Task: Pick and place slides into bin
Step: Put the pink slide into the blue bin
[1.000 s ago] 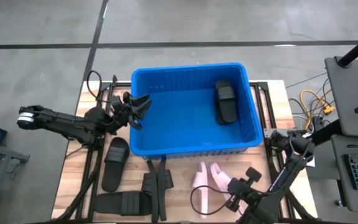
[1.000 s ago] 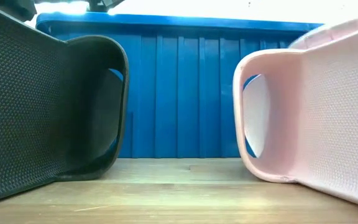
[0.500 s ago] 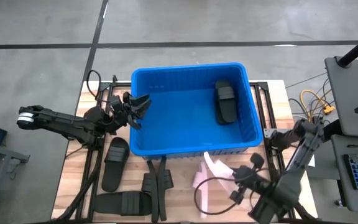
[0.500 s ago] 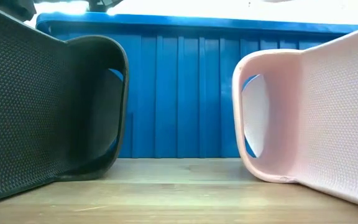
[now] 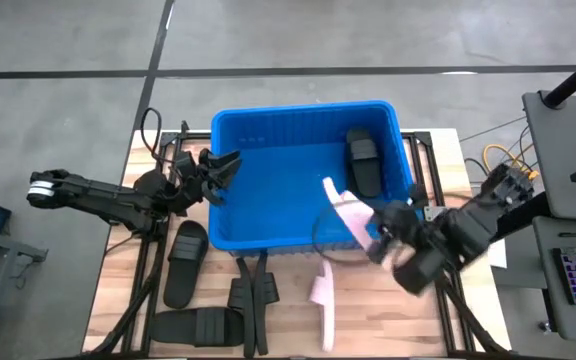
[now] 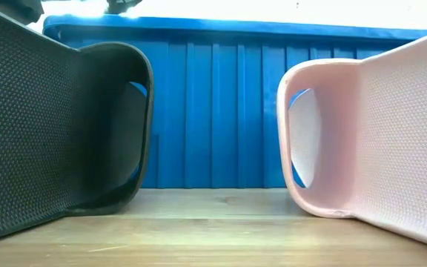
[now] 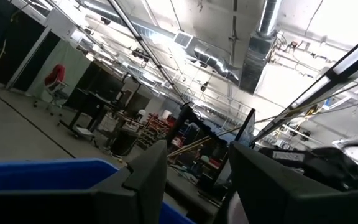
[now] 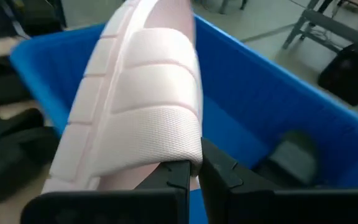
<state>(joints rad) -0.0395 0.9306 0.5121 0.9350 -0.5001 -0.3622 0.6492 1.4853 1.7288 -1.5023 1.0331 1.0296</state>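
From overhead we see the right gripper (image 5: 368, 235) clamped on a pale pink slide (image 5: 346, 210), holding it above the near wall of the blue bin (image 5: 268, 238), right of the frame's centre. Its wrist camera shows the two dark fingers (image 8: 173, 177) pinched together on the edge of that pink slide (image 8: 143, 106), with the blue tub (image 8: 260, 81) spread out behind it and a black slide (image 8: 294, 155) lying inside at lower right.

In the high view that black slide (image 5: 363, 165) rests on the bin's floor near the upper right corner. A second pink slide (image 5: 323, 295) lies on the wooden table (image 5: 118, 290) just below the bin, lower centre of the frame. Further left along the table's bottom edge we find a black slide (image 5: 185, 262) angled beside the bin's lower left corner, another black slide (image 5: 193, 326) at the bottom edge, and a pair of black slides standing on their sides between them and the pink one.

The left gripper (image 5: 223, 170) hangs at the bin's left rim, middle left of the frame, its jaws partly apart and holding nothing. Its own camera looks up past the two dark fingers (image 7: 148, 180) to a workshop ceiling, with a strip of blue rim (image 7: 42, 171) at lower left.

At table height, a black slide (image 6: 58, 126) fills the left of the frame and a pink slide (image 6: 376, 133) the right, the bin's ribbed wall (image 6: 213, 111) between them.
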